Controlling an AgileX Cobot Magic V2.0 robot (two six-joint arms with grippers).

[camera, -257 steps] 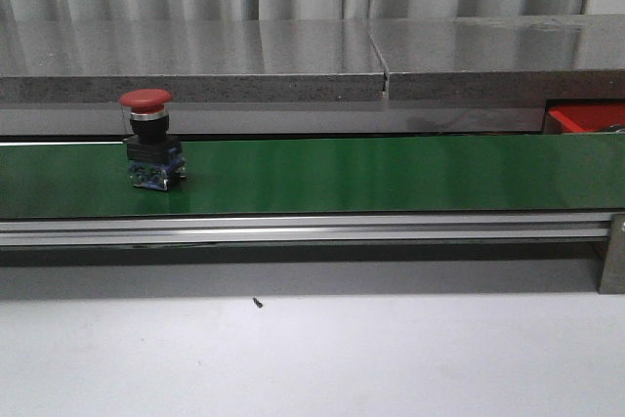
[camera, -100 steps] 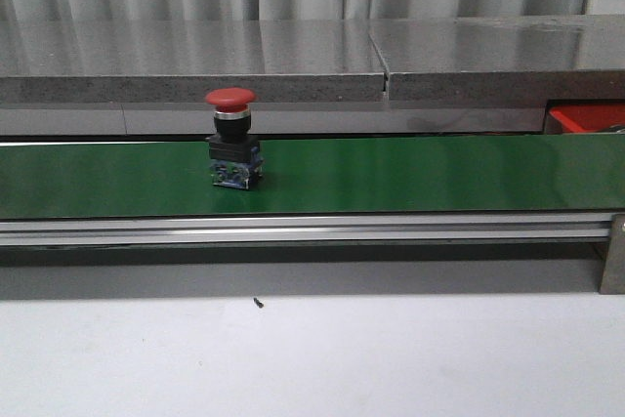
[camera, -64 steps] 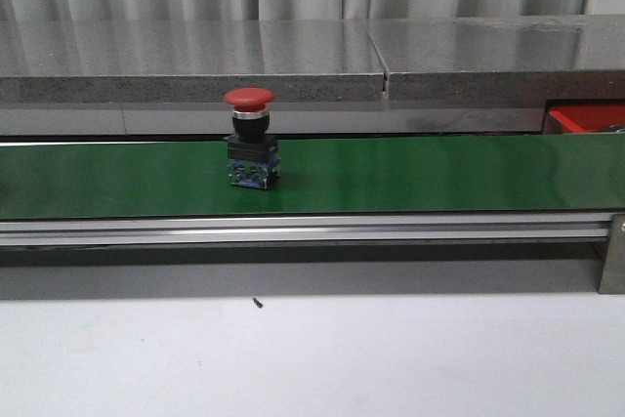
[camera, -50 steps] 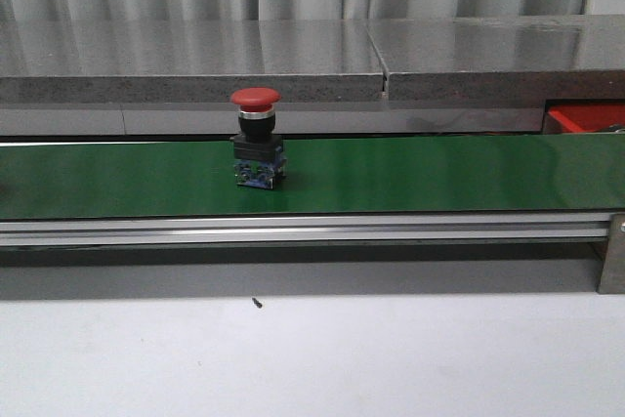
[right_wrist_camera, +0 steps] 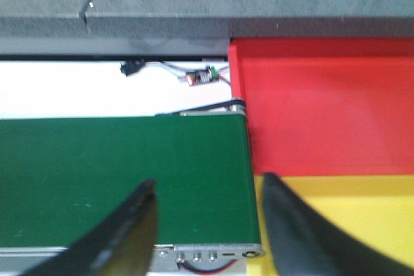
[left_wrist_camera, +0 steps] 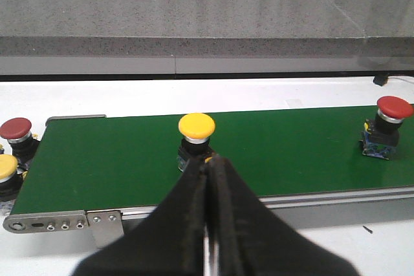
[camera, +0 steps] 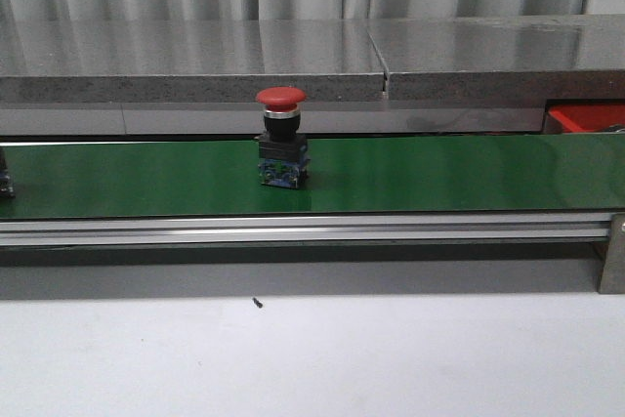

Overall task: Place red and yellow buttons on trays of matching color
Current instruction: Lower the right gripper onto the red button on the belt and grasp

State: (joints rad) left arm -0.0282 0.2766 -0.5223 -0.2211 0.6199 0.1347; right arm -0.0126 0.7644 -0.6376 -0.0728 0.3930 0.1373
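Left gripper, jaws clenched on nothing, hangs just before a yellow button on the green belt. Mid-belt stands a red button: rigid, light, top-heavy; best grasped across its square base. Right gripper, jaws released, waits beside the red tray and yellow tray.

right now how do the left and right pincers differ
The left pincer is shut, fingers pressed together; the right pincer is open with a wide gap. The left pincer points at a yellow button on the green belt; the right pincer hangs over the belt's end beside the red tray and yellow tray. Both are black and hold nothing.
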